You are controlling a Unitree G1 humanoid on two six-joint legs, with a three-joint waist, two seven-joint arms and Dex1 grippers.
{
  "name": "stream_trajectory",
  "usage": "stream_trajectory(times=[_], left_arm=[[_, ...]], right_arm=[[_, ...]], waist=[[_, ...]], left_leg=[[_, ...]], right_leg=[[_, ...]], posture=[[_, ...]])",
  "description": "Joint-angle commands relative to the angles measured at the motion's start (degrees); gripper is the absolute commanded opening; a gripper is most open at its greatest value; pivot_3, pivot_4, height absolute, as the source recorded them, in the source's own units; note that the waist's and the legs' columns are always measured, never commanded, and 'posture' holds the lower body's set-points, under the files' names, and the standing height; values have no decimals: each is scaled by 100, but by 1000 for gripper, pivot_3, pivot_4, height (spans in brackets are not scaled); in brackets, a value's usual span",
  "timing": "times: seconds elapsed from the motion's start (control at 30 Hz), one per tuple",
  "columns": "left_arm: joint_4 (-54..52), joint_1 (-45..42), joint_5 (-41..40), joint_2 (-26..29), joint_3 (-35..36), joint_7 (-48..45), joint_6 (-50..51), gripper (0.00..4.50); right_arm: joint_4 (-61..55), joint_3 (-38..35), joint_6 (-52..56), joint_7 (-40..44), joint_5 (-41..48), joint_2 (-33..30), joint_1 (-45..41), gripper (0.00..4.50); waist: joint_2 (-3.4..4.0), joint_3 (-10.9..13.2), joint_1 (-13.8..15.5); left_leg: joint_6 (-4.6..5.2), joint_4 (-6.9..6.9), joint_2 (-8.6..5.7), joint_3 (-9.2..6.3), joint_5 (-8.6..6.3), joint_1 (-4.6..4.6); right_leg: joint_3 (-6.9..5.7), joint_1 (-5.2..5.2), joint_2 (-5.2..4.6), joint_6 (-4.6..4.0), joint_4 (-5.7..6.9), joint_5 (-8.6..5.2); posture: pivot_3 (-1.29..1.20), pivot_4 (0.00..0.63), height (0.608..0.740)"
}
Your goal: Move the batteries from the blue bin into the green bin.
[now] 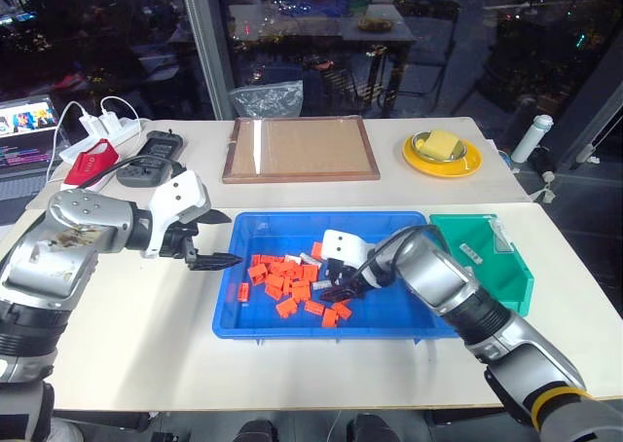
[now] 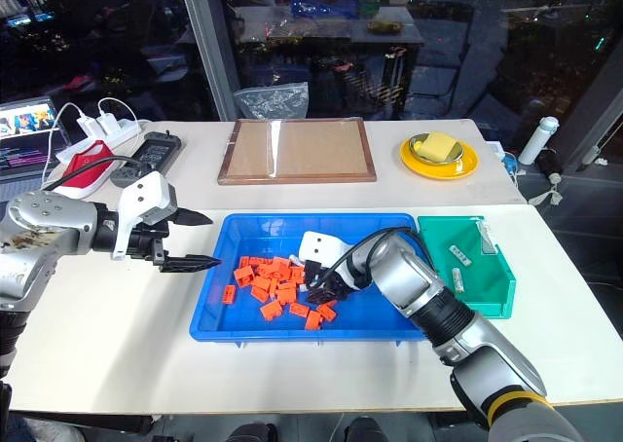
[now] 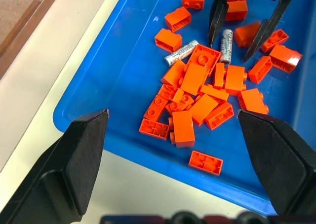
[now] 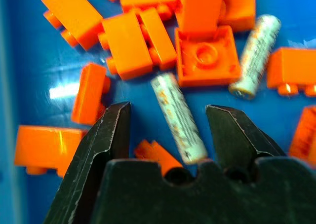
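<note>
Two batteries lie among the scattered orange blocks (image 3: 197, 103) in the blue bin (image 1: 243, 311) on the desk (image 1: 146, 345), and the right tool (image 4: 168, 115) hangs low over one battery (image 4: 178, 118), its two black fingers apart with that battery lying between them and nothing gripped yet. The second battery (image 4: 256, 54) lies just beyond, touching an upturned block. The left tool (image 1: 209, 238) hovers over the desk just off the bin's left rim, its fingers spread wide and empty. The green bin (image 1: 506, 276) stands against the blue bin's right side, with small pale pieces on its floor that I cannot make out clearly. To my eye the step in hand is the pick. The battery lies roughly along the gap between the fingers, so I would lower straight down until the tips flank its middle and close across its width, not its ends, since a round, slick body could squirt out of a skewed pinch. An orange block sits close by the near end, beside the left finger; the tips should come down clear of it so it is not caught in the pinch.
</note>
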Motion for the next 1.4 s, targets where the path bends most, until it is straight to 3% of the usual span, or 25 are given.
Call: stream_trajectory(times=[0.03,0.07,0.17,0.33,0.37,0.6,0.8,0.97,1.13,1.4], left_arm=[[-23,-68,42,-2,67,33,-127,4500],[-21,-66,50,-4,66,33,-138,4500],[-39,-54,45,1,84,36,-128,4500],[-50,-59,-24,23,122,-11,-72,4500],[-65,-75,-110,25,144,-63,11,4500],[-143,-163,-443,43,196,-281,284,4500],[-271,-257,-701,9,137,-428,470,4500],[-199,-447,-777,-128,17,-476,448,4500],[-72,-594,-704,-252,-99,-547,359,4500],[46,-708,-600,-325,-212,-602,214,4500]], right_arm=[[-70,-75,-35,41,-1,25,-82,2830],[-68,-60,-21,45,5,41,-65,2830],[-62,32,-49,-2,-50,68,67,2182],[-103,-25,-116,-57,-47,66,136,408],[-149,-67,-143,-58,-41,28,138,252],[-622,-438,54,174,148,-436,-7,254],[-1094,-1352,426,463,674,-1160,-101,254],[-890,-2557,602,477,969,-2215,-63,254],[-402,-2911,268,337,687,-3311,441,254],[-243,-2943,462,-13,755,-3196,1045,254]], waist=[[0,0,-9],[0,0,-11],[0,0,-7],[0,0,1],[0,0,0],[0,0,5],[-2,2,12],[-3,3,44],[-4,3,48],[2,5,-104]], left_leg=[[0,0,0,0,0,0],[0,0,0,0,0,0],[0,0,0,0,0,0],[0,1,-1,-1,0,0],[0,1,0,-1,0,0],[0,2,-1,-1,0,-3],[1,5,-2,-1,-1,-6],[2,6,-6,1,-1,-9],[9,8,-5,4,-6,-7],[10,8,0,14,-6,-2]], right_leg=[[0,0,0,0,0,0],[0,0,1,0,0,0],[0,-1,1,0,0,0],[0,1,0,0,0,0],[0,1,0,0,0,0],[0,1,-1,0,-1,0],[0,1,-3,1,-4,0],[0,2,-7,1,-7,-1],[1,5,-8,1,-15,-1],[14,2,-1,1,-8,-1]], posture=[[0,150,740],[0,150,740],[0,150,740],[0,150,740],[0,150,740],[0,150,740],[0,150,740],[0,150,740],[0,150,740],[0,150,740]])
